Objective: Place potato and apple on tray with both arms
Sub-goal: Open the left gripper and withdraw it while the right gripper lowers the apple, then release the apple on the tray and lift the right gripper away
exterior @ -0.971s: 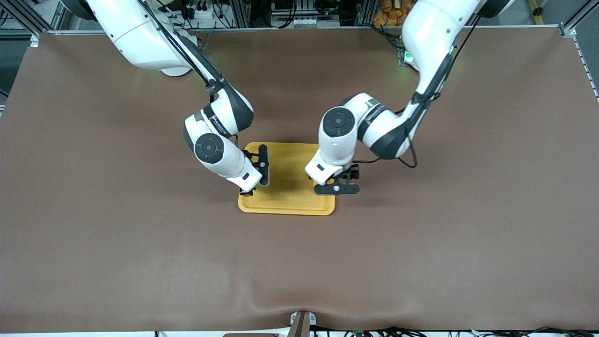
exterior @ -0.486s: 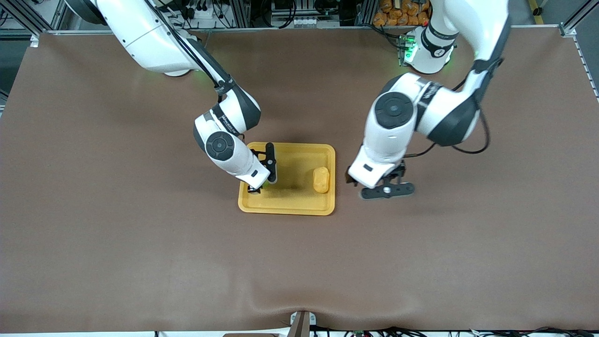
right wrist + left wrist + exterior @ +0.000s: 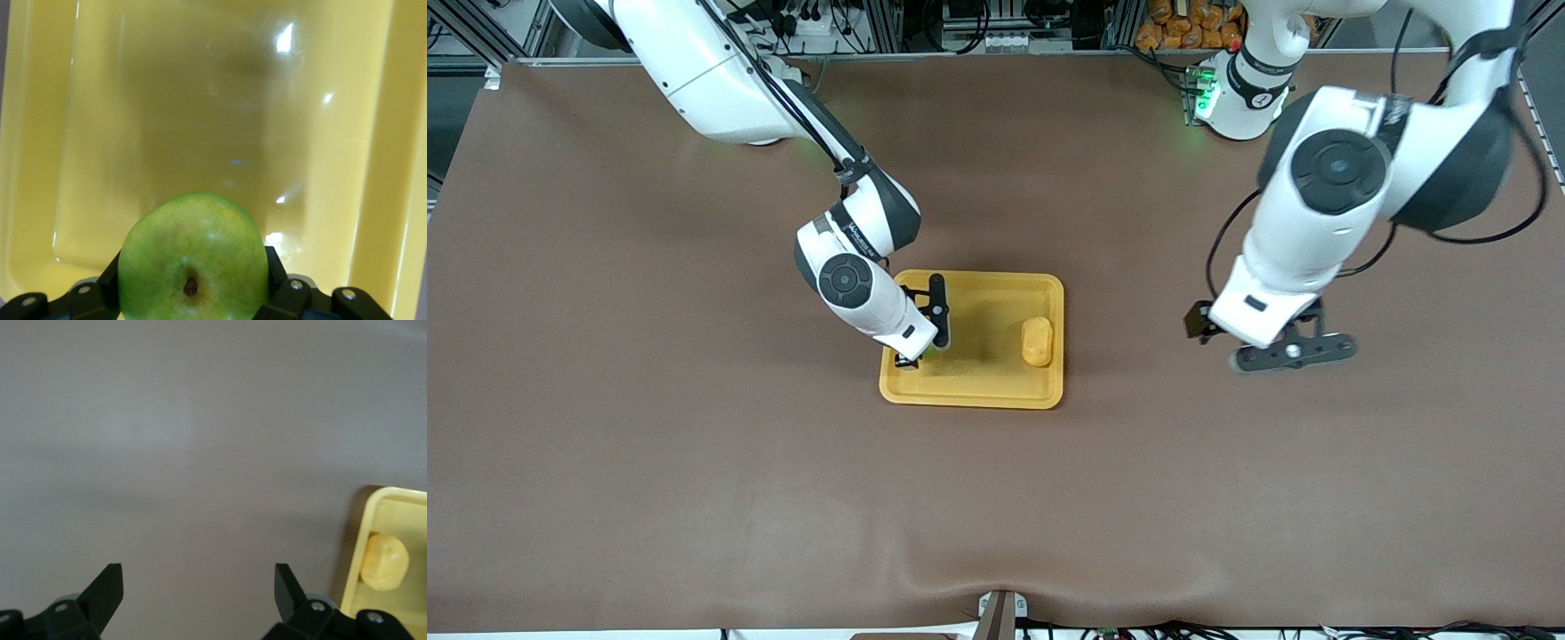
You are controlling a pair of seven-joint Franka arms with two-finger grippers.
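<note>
The yellow-orange tray lies mid-table. The potato rests in it by the rim toward the left arm's end; it also shows in the left wrist view with the tray's corner. My left gripper is open and empty, over bare table off the tray toward the left arm's end. My right gripper is low over the tray's corner toward the right arm's end, shut on the green apple just above the tray floor. In the front view the hand almost hides the apple.
The brown table cover spreads all round the tray. The arms' bases, cables and frame rails stand along the table's edge farthest from the front camera.
My left arm has swung away from the tray toward its own end of the table, leaving the potato lying on the tray. My right gripper has stayed at the tray corner with the apple.
</note>
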